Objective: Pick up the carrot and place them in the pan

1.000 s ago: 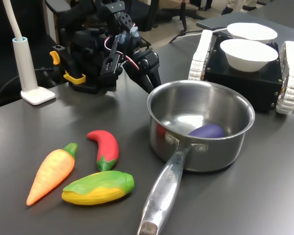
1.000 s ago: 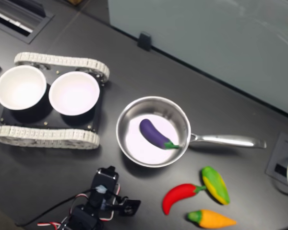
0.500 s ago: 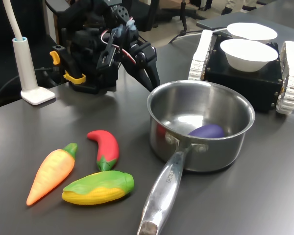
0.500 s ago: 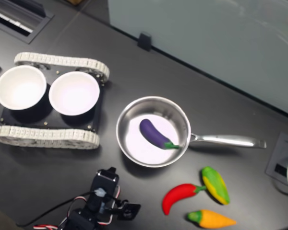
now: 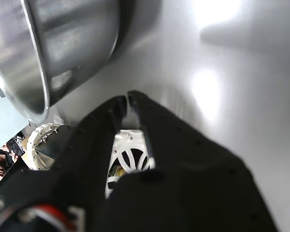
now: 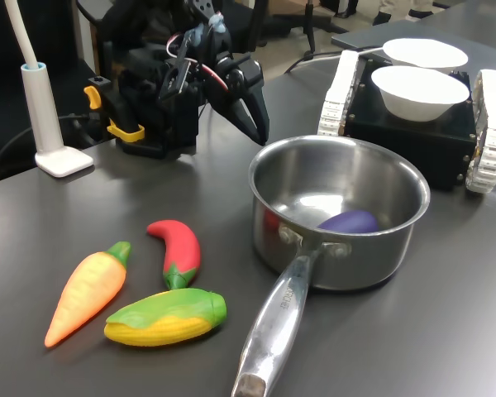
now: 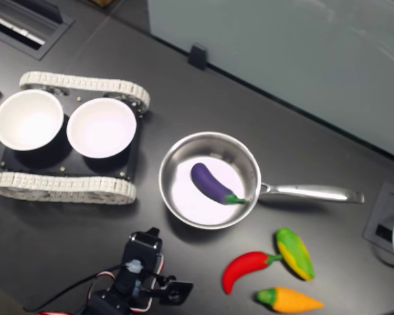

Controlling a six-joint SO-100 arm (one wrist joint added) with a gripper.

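Observation:
The orange carrot [image 6: 87, 294] with its green stem lies on the dark table at the first exterior view's lower left, and it also shows as the carrot [image 7: 290, 300] at the second exterior view's bottom right. The steel pan [image 6: 355, 256] stands mid-table, its long handle [image 7: 312, 193] pointing away from the bowls, with a purple eggplant [image 7: 210, 182] inside. My gripper [image 6: 259, 132] hangs shut and empty just beyond the pan's far rim, tips pointing down, far from the carrot. In the wrist view the black fingertips [image 5: 117, 104] meet beside the pan wall [image 5: 53, 53].
A red chili [image 6: 178, 251] and a yellow corn [image 6: 167, 317] lie right beside the carrot. Two white bowls [image 7: 102, 126] sit on a black tracked vehicle [image 6: 488, 141] behind the pan. A white lamp base [image 6: 62, 159] stands by the arm's base.
The shut gripper has risen and tilted a little higher above the table behind the pan's rim. The vegetables and the pan have not moved.

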